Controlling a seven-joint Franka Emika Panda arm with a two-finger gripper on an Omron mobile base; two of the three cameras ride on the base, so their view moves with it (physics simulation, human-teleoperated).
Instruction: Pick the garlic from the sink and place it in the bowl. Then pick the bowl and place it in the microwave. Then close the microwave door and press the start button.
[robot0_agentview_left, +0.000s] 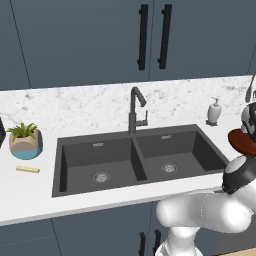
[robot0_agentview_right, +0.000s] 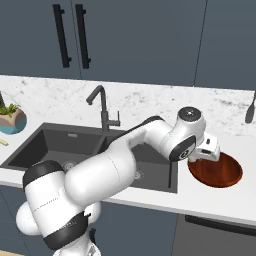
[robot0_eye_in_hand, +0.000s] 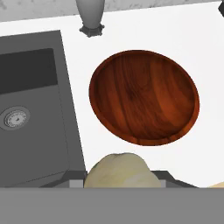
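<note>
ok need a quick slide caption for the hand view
Garlic held in the gripper above the counter, just short of the empty wooden bowl beside the sink.

Rendered home kitchen, dark grey matte double-basin sink (robot0_agentview_left: 137, 160) with tall dark curved faucet (robot0_agentview_left: 136, 109), plain white counter, white marble-patterned backsplash, dark blue cabinet doors with black bar handles (robot0_agentview_left: 143, 37), white soap dispenser (robot0_agentview_left: 214, 111), small green plant in teal pot (robot0_agentview_left: 25, 141), glossy reddish-brown wooden bowl (robot0_eye_in_hand: 144, 97).

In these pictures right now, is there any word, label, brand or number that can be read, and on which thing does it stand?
None can be read.
The soap dispenser, the plant pot, the bowl and the cabinet doors all show plain surfaces with no lettering.
</note>
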